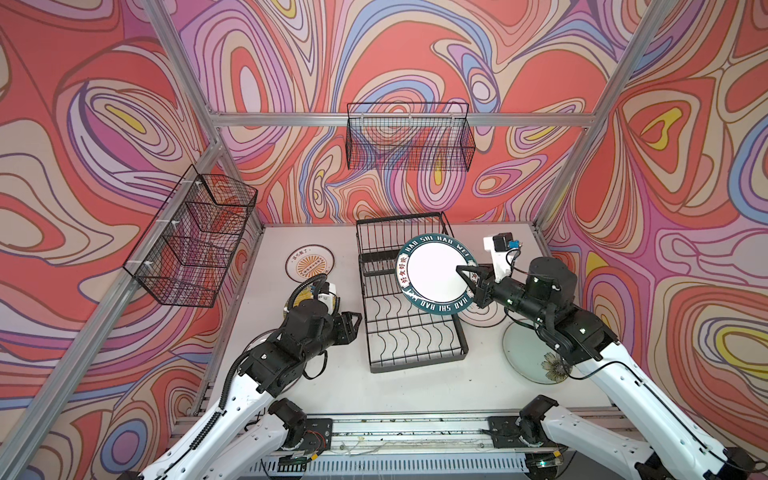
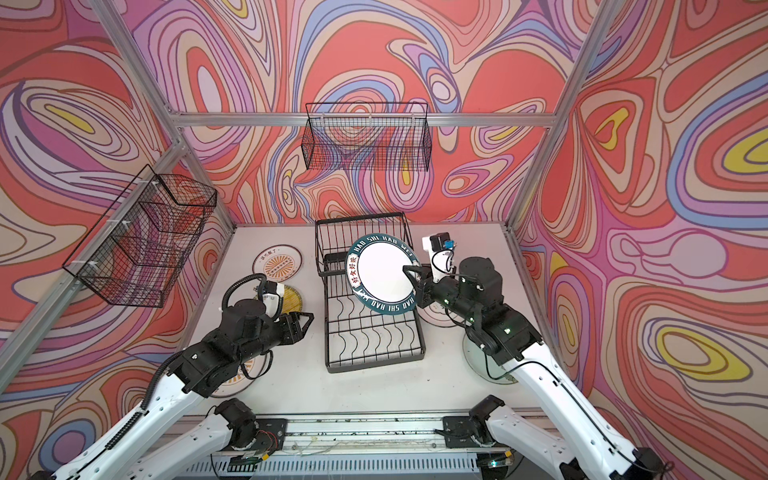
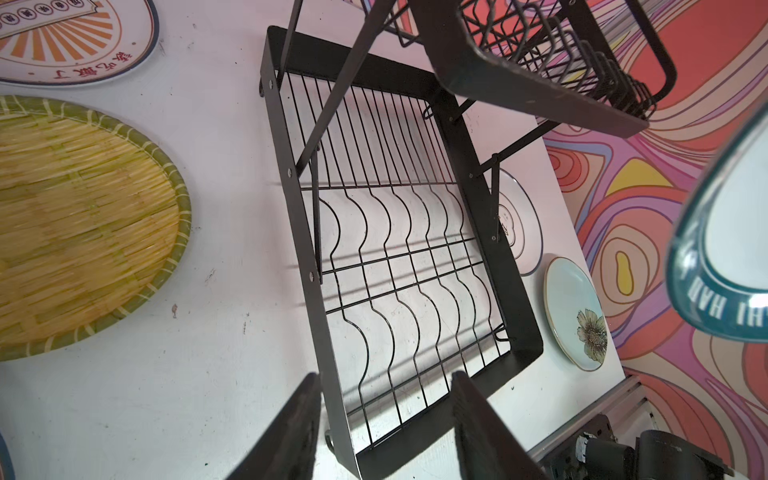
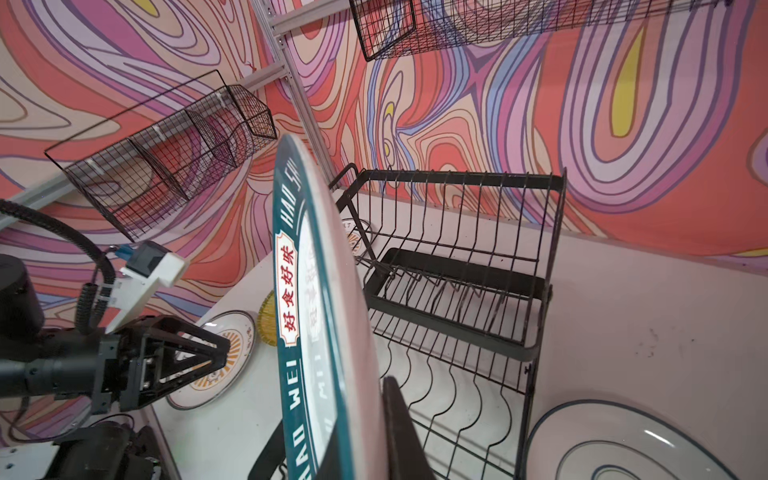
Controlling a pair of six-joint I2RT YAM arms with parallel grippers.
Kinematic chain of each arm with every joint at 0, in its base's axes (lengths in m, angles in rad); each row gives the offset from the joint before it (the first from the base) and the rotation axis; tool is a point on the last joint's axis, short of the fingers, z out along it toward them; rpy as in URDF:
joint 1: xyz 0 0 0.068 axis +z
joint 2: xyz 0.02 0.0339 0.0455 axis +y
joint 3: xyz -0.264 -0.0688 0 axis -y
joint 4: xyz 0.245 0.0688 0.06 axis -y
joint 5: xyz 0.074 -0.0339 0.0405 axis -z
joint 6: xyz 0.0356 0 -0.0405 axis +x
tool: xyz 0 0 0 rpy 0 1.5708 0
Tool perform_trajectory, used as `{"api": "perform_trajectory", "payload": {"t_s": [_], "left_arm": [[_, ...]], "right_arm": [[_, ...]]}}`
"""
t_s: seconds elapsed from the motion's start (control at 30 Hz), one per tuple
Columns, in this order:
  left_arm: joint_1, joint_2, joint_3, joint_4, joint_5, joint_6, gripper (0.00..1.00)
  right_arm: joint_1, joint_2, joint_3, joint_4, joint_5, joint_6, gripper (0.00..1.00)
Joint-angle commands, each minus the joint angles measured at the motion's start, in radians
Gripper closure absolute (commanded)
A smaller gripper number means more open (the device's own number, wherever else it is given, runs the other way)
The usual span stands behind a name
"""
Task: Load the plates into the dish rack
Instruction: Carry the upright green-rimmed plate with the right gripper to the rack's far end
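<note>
The right gripper [image 1: 467, 276] pinches the lettered-rim plate [image 1: 432, 272] at its rim, with one finger on the white face. The plate extends straight ahead of the fingertips. It is steeply tilted, face turned up and toward the left arm, over the low tray of the dish rack [image 1: 411, 332]. The left gripper [image 3: 384, 376] is empty with its jaws spread, and the rack's edge is just ahead of it.

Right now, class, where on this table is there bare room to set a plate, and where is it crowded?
Bare: the table in front, between the dish rack and the base rail, and its back right corner beside the rack. Crowded: left of the rack, the sunburst plate and woven plate; right, the cloud plate and floral plate.
</note>
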Motion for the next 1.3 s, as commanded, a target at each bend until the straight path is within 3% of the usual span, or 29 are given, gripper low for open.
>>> {"api": "perform_trajectory", "payload": {"t_s": [0.0, 0.1, 0.37, 0.67, 0.8, 1.27], "left_arm": [[-0.005, -0.014, 0.010, 0.009, 0.013, 0.003, 0.47], [-0.006, -0.028, 0.016, 0.008, 0.013, 0.004, 0.47], [-0.007, 0.008, 0.178, -0.122, -0.075, 0.152, 0.48], [-0.006, 0.047, 0.248, -0.197, -0.198, 0.182, 0.48], [-0.007, 0.049, 0.256, -0.209, -0.190, 0.178, 0.48], [-0.006, 0.053, 0.246, -0.193, -0.144, 0.138, 0.49]], "right_arm": [[0.005, 0.010, 0.060, 0.058, 0.080, -0.122, 1.00], [0.004, 0.026, 0.090, 0.083, 0.119, -0.164, 1.00], [0.004, 0.102, 0.202, 0.109, 0.148, -0.237, 1.00], [0.005, 0.162, 0.304, 0.153, 0.175, -0.291, 1.00], [0.004, 0.209, 0.352, 0.164, 0.223, -0.286, 1.00], [0.059, 0.332, 0.415, 0.225, 0.570, -0.231, 1.00]]}}
